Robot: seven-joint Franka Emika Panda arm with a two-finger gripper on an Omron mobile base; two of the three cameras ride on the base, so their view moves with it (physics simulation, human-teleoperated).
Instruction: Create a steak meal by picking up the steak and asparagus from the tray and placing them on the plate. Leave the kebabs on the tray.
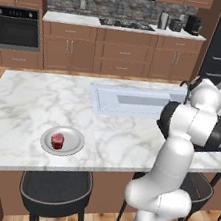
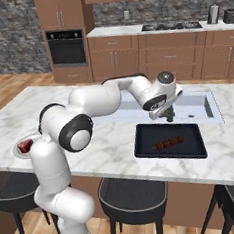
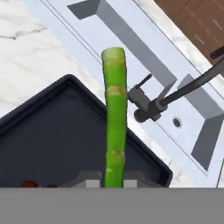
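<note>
Clamped on the asparagus (image 3: 114, 118) and raised above the tray's (image 2: 144, 144) far edge near the sink (image 2: 209, 112), gripper (image 2: 167, 115) best carried level across to the plate (image 1: 74, 143) beside the steak (image 1: 57, 140), leaving kebabs (image 2: 169, 143) undisturbed.

Steak (image 1: 57, 140) on plate (image 1: 74, 148); kebabs (image 2: 167, 143) on tray (image 2: 147, 147) (asparagus (image 3: 114, 118) held aloft).
</note>
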